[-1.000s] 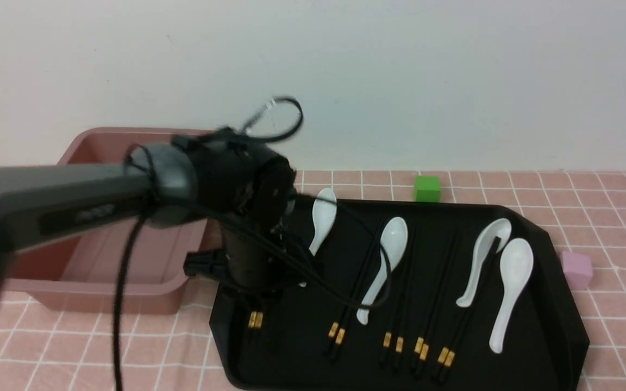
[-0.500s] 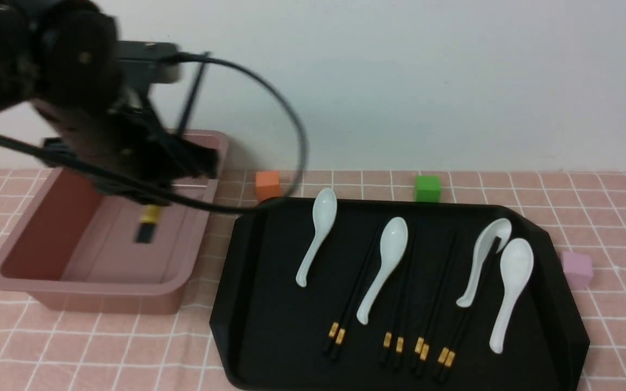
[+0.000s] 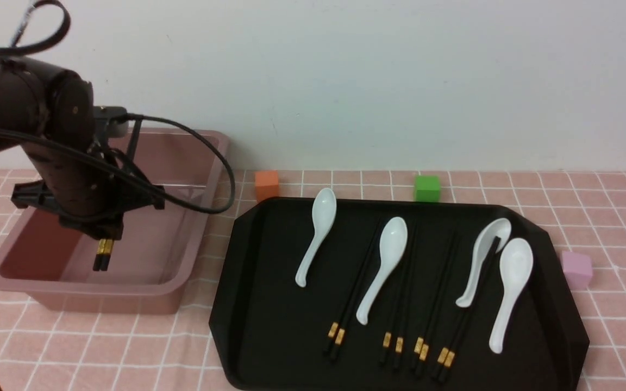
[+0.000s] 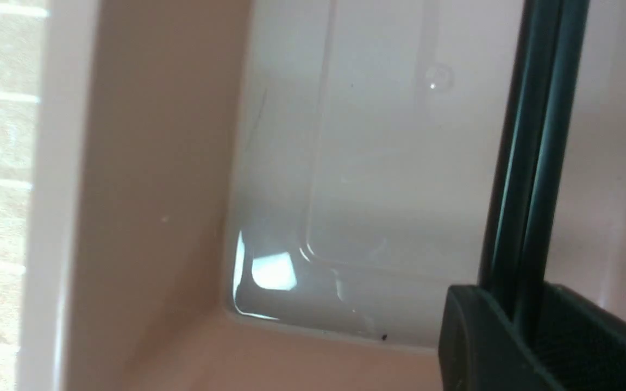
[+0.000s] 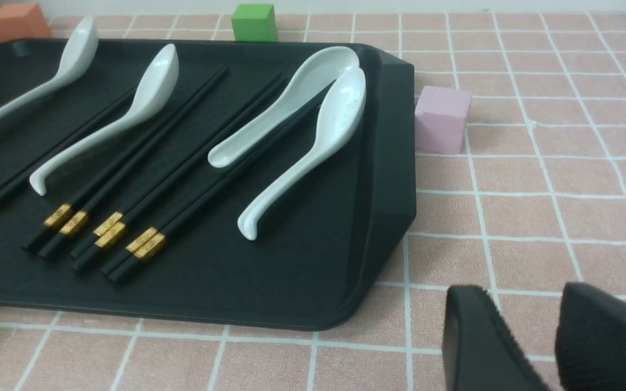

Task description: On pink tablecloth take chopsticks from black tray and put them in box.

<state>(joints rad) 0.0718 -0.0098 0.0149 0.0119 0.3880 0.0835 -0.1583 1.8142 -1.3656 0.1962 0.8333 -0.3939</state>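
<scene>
At the left of the front view, your left gripper [image 3: 102,234] is down in the mouth of the dusty-pink box [image 3: 196,239]. Its jaws are pinched on a pair of chopsticks [image 3: 102,256]. The gold-banded ends poke out below the fingers, inside the box walls. You cannot tell from here whether those ends touch the box floor. In the left wrist view the two black sticks [image 4: 530,163] run side by side out of the dark finger [image 4: 481,347], over the pale floor near a corner of the box.

The black tray [image 3: 269,282] fills the centre and right of the front view, just beside the box on the pink tablecloth [image 3: 606,217]. Four more chopstick pairs [image 3: 421,347] lie on it, gold bands toward the lower edge, mixed in with four white spoons [image 3: 318,233]. One stick rests across the bowl of the third spoon from the left.

An orange cube [image 3: 267,185] and a green cube [image 3: 427,188] sit on the cloth just above the tray. A pink cube [image 3: 576,269] sits at its right edge.

Your right gripper [image 5: 525,297] shows only in its own wrist view, over bare cloth off the tray's corner. Its jaws stand slightly apart with nothing between them.
</scene>
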